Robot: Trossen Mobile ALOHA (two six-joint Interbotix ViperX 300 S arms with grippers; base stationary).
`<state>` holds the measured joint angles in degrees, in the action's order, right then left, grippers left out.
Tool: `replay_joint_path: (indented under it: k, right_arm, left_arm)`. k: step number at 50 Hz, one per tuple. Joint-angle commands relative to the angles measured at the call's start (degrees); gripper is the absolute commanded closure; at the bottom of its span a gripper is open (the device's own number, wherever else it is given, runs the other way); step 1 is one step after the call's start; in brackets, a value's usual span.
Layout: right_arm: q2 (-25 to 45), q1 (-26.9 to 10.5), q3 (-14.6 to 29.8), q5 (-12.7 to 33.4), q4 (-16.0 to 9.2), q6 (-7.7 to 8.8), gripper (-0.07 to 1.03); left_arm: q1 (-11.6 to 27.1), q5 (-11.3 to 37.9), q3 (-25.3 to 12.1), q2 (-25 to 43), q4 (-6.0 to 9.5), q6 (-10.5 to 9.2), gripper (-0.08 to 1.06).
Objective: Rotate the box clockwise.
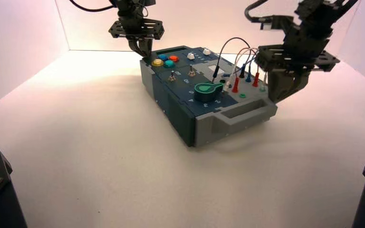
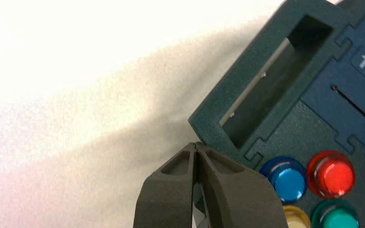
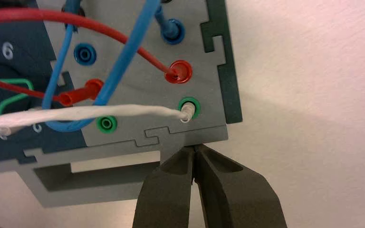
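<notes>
The box (image 1: 204, 90) sits flat on the desk (image 1: 90, 156), turned at an angle, one grey end with its handle slot nearer us and to the right, the dark-teal end farther back to the left. Up on that far end there's a cluster of round buttons: yellow (image 1: 158, 62), blue (image 1: 163, 57), red (image 1: 173, 59) and teal (image 1: 169, 63). Two toggle switches (image 1: 171, 75) stand mid-panel, and a green dial (image 1: 207, 89) sits just past them toward the grey end. Red, blue and white wires (image 1: 240, 54) loop up over the grey section, plugged into coloured sockets. Dark-teal side panels run the long flank.
</notes>
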<state>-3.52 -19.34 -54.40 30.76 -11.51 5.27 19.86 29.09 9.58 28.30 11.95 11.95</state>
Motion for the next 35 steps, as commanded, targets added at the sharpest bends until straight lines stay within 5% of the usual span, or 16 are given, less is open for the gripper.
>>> replay_joint_path:
  k: [1, 15, 35]
  right_arm:
    - [0.2, -3.7, 0.4, -0.5, -0.7, -1.41, 0.98]
    - [-0.2, -6.3, 0.8, -1.2, -0.7, -3.69, 0.98]
    - [-2.4, -4.9, -1.6, -1.6, -0.3, -4.04, 0.98]
  left_arm:
    - [1.2, -0.2, -2.3, -0.5, 0.26, 0.26, 1.01]
    - [2.2, 0.1, -4.0, 0.0, 0.35, 0.35, 1.01]
    - [-0.8, 1.7, -2.1, -2.8, -0.18, 0.18, 1.01]
